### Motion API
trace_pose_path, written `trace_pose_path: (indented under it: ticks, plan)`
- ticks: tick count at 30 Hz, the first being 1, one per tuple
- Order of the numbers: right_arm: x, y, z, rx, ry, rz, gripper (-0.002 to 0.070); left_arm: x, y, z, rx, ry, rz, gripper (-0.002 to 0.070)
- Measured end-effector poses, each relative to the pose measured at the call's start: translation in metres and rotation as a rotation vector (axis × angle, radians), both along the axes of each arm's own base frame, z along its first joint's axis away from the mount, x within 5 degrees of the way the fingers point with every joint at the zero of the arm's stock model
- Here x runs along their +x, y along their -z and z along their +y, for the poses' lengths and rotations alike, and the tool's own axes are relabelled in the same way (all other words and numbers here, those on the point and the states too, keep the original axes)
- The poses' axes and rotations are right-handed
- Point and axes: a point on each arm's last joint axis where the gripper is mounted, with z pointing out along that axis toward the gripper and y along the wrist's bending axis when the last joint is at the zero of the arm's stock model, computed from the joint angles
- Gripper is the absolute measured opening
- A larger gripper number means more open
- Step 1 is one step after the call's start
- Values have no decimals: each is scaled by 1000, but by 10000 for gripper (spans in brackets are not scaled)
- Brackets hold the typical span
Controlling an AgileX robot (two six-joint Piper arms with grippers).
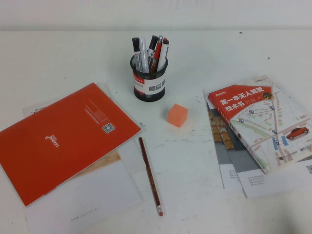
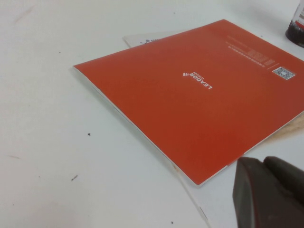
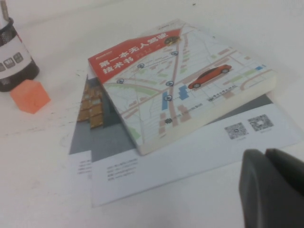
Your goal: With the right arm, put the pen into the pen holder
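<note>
The black wire-mesh pen holder with a red and white label stands at the middle back of the table. Several pens and markers stand in it, among them a whitish frosted pen. Neither arm shows in the high view. My right gripper is shut and empty, low over the table near the front right, by the white papers under the map book. The holder shows far off in its view. My left gripper is shut and empty at the front left, beside the orange notebook.
An orange notebook lies on white papers at the left. A thin dark red pencil lies in the front middle. An orange cube sits near the holder. A map-cover book lies on leaflets at the right.
</note>
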Motion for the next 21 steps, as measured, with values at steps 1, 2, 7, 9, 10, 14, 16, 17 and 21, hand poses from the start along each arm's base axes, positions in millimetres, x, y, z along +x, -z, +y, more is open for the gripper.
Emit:
trace_pose_path:
  ticks: [1, 2, 7, 9, 10, 14, 16, 17, 21]
  plan:
    - [0, 0, -1, -17, 1, 1, -19, 0, 0, 0, 0, 0, 0, -3]
    - [0, 0, -1, -31, 2, 0, -19, 0, 0, 0, 0, 0, 0, -3]
    - [0, 1, -2, -58, 4, 2, -19, 0, 0, 0, 0, 0, 0, -2]
    - [0, 1, -2, -66, 2, 1, -19, 0, 0, 0, 0, 0, 0, -3]
    - [0, 1, -2, -81, -3, 0, -19, 0, 0, 0, 0, 0, 0, -3]
    - [0, 1, -2, -192, -34, -8, -19, 0, 0, 0, 0, 0, 0, -3]
    - [0, 1, -2, -243, -48, -12, -19, 0, 0, 0, 0, 0, 0, -3]
    - [0, 1, -2, -255, -51, -13, -19, 0, 0, 0, 0, 0, 0, -3]
    - [0, 1, -2, -270, -55, -14, -19, 0, 0, 0, 0, 0, 0, -3]
